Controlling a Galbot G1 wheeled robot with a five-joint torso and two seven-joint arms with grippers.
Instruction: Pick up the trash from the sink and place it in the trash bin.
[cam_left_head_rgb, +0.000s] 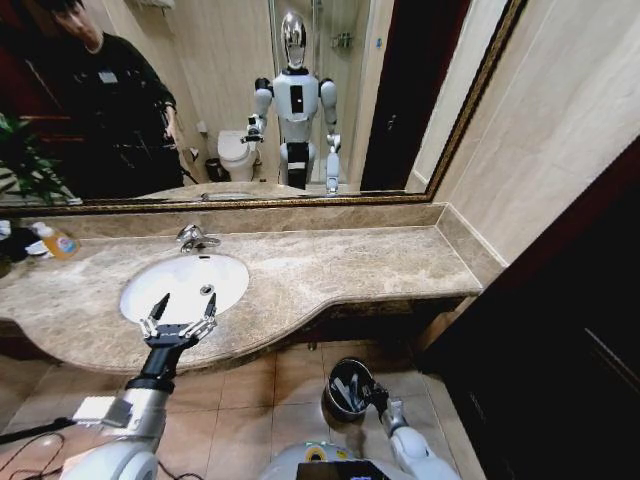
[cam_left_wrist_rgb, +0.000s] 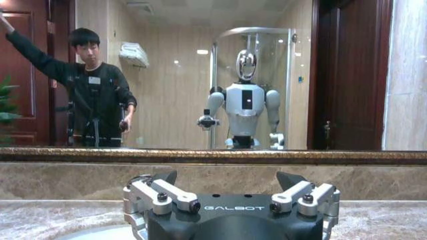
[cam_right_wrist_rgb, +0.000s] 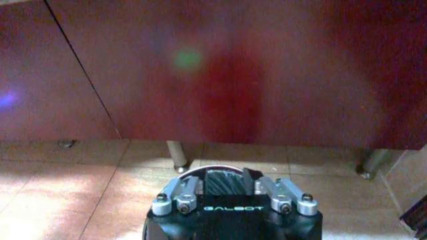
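The white oval sink (cam_left_head_rgb: 170, 290) is set in the beige marble counter, and its bowl looks bare around the drain (cam_left_head_rgb: 207, 290). My left gripper (cam_left_head_rgb: 180, 314) hovers open over the sink's front rim; in the left wrist view the left gripper (cam_left_wrist_rgb: 227, 180) faces the mirror with its fingers spread wide and nothing between them. The black trash bin (cam_left_head_rgb: 334, 375) stands on the tiled floor below the counter, with a few pale pieces of trash (cam_left_head_rgb: 344, 393) inside. My right gripper (cam_left_head_rgb: 372, 394) is at the bin's rim, and in its wrist view the right gripper (cam_right_wrist_rgb: 225, 176) is slightly open.
A chrome tap (cam_left_head_rgb: 195, 237) stands behind the sink. A clear bottle with an orange label (cam_left_head_rgb: 56, 243) sits at the counter's far left. A dark wooden panel (cam_left_head_rgb: 560, 330) closes the right side. Cabinet legs (cam_right_wrist_rgb: 176, 156) stand on the floor tiles behind the bin.
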